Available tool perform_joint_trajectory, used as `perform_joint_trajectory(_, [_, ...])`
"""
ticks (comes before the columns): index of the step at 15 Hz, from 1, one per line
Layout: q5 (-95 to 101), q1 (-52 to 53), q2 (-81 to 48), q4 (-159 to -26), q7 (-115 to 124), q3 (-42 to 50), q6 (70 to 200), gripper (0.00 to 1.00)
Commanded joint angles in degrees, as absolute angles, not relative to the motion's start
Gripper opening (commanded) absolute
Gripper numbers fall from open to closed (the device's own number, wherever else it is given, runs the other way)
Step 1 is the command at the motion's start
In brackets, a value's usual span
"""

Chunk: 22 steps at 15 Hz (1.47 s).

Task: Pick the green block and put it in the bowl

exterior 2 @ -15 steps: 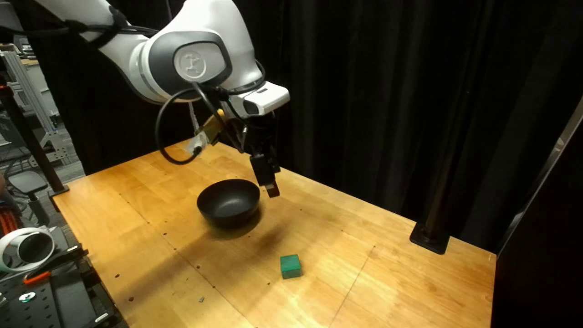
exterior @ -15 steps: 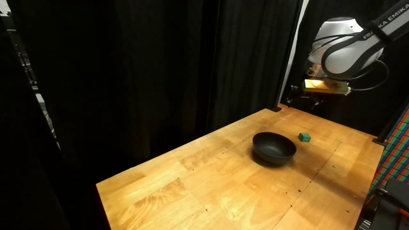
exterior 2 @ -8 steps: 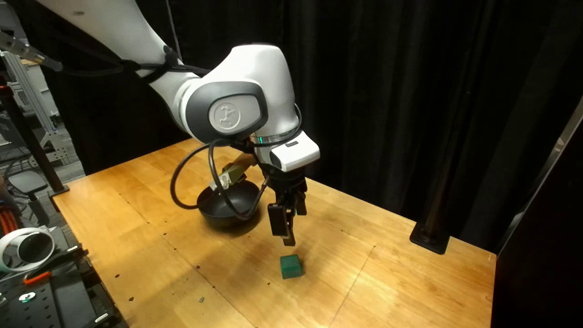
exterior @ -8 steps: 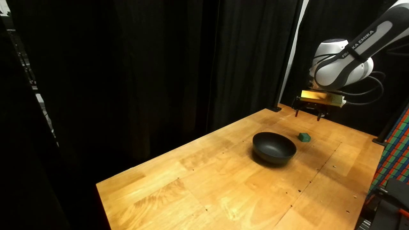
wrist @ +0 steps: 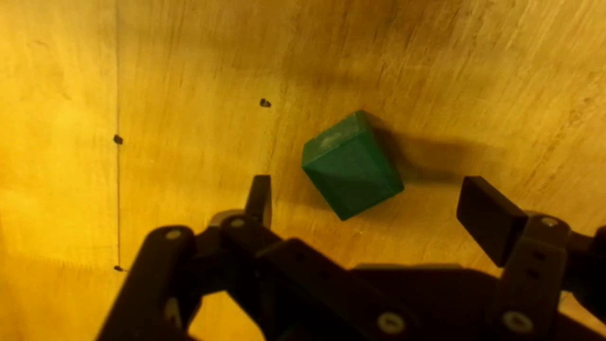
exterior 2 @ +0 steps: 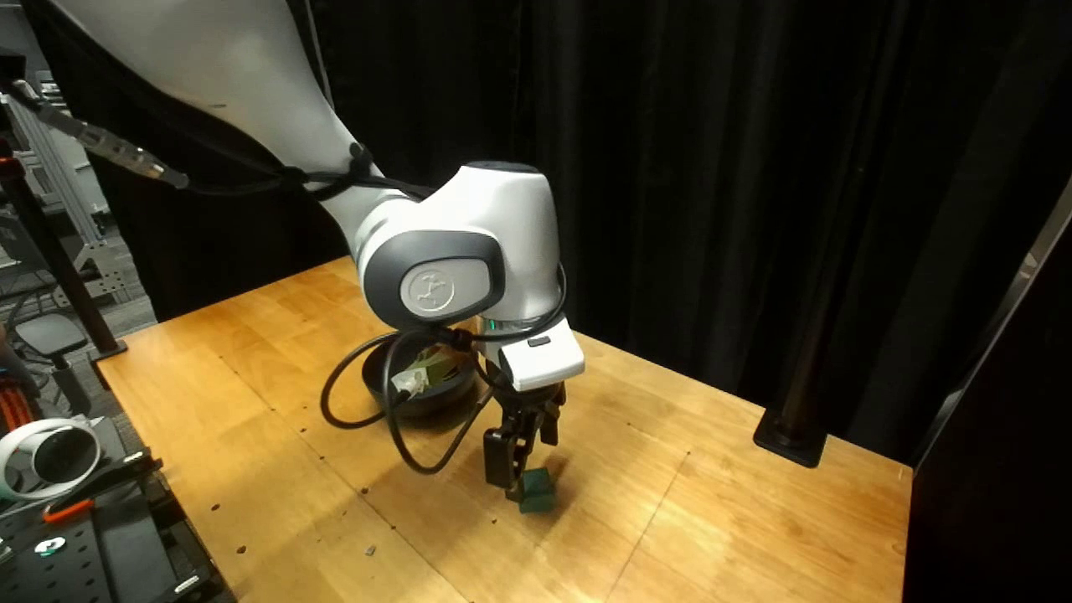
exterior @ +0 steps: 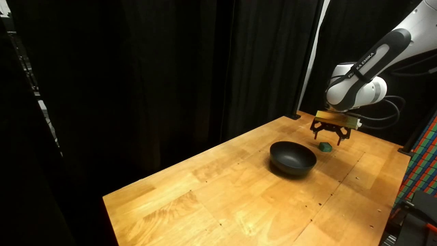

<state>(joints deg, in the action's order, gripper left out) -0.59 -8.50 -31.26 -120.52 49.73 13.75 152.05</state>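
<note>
green block (wrist: 352, 166) — on the wooden table (exterior: 218, 205), outside the bowl (exterior: 293, 159) and near it. set askew to the fingers (wrist: 490, 218) in the wrist view, one corner toward the bottom of that picture. its shadow runs off to the right there.

gripper (wrist: 365, 192) low over the table, pointing down. hand wide: the two fingertips well parted, block lying between them, bare wood showing on both sides of it. seen from the wrist, block sits a bit closer to the finger at picture left, apart from both. in an exterior view the reddish fingertips show above and to either side of the block.

bowl: black, round, upright on the table. in both exterior views it stands just beside or near the block's spot, well clear of the fingertips.

arm (exterior: 370, 94) reaches in from the upper right in an exterior view, a yellow-green bar (exterior: 336, 119) at its wrist. in an exterior view that bar and a loop of black cable (exterior 2: 429, 471) come in front of the bowl — part of it hidden.

surroundings: black curtain (exterior: 177, 75) behind the table; dark post foot (exterior 2: 791, 440) at the table's edge; small grey scrap (exterior 2: 369, 550) on the wood; white tubular piece (exterior 2: 63, 456) off beside the table, something orange (exterior 2: 69, 511) near it.
</note>
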Motion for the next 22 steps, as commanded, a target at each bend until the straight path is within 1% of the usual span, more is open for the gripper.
perform_joint_trajectory(1, [-4.0,-7.7,-34.5,-117.6,49.7,15.0,151.7,0.74])
perform_joint_trajectory(4, [-5.7,-8.0,-35.6,-117.2,49.5,15.0,151.7,0.49])
perform_joint_trajectory(6, [-6.9,-8.2,-35.8,-117.1,49.3,14.9,151.7,0.35])
perform_joint_trajectory(7, [-7.7,-8.2,-35.3,-117.3,49.4,14.9,151.6,0.33])
perform_joint_trajectory(9, [-10.0,-8.9,-32.4,-118.9,48.6,13.7,151.0,0.33])
perform_joint_trajectory(14, [-14.2,-7.9,-19.0,-125.1,46.3,11.5,148.5,0.33])
perform_joint_trajectory(17, [-15.5,-6.8,-12.4,-126.8,46.4,9.5,142.8,0.33])
perform_joint_trajectory(20, [-20.0,-5.8,-9.7,-127.5,45.8,6.2,136.0,0.33])
perform_joint_trajectory(22, [-22.8,-4.5,-9.2,-128.8,45.2,4.3,137.0,0.33])
